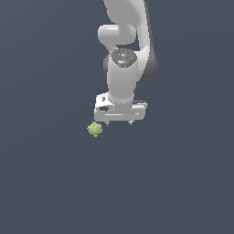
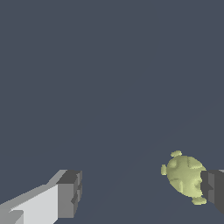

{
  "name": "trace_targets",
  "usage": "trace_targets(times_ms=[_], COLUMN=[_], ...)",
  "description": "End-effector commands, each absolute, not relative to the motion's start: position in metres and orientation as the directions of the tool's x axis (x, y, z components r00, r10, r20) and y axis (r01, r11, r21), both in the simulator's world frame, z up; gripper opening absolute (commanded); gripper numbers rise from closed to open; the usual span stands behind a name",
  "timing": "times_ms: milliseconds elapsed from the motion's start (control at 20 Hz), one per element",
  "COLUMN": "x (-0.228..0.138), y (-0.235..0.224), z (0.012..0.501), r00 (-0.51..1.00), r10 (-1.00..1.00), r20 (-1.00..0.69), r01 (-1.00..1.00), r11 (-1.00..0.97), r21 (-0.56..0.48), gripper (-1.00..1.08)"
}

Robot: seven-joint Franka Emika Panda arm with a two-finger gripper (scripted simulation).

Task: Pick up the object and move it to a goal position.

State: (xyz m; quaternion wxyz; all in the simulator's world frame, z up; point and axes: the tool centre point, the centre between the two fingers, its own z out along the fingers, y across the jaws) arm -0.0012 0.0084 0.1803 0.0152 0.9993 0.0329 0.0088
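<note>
The object is a small yellow-green knobbly blob resting on the dark surface. In the exterior view it sits just to the left of and slightly below my white gripper, apart from it. In the wrist view the object shows close beside one dark finger pad, which overlaps its edge, while the other pad is far from it. My gripper is open with its jaws wide apart and nothing held between them.
A plain dark grey-blue floor fills both views. The white arm rises above the gripper. No other objects or edges show.
</note>
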Motion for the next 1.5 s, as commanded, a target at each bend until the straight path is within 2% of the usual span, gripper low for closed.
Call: trace_targets(times_ms=[0, 750, 1050, 1450], x=[-0.001, -0.008, -0.016, -0.043], y=[0.008, -0.001, -0.027, -0.086], z=[0.180, 0.181, 0.160, 0.116], r00=[0.998, 0.999, 0.995, 0.918], r10=[0.066, 0.039, -0.099, -0.396], r20=[0.017, 0.007, 0.006, 0.001], r01=[0.065, 0.038, -0.099, -0.396], r11=[-0.997, -0.999, -0.995, -0.918], r21=[0.031, 0.036, 0.021, 0.002], gripper=[1.00, 1.00, 1.00, 1.00])
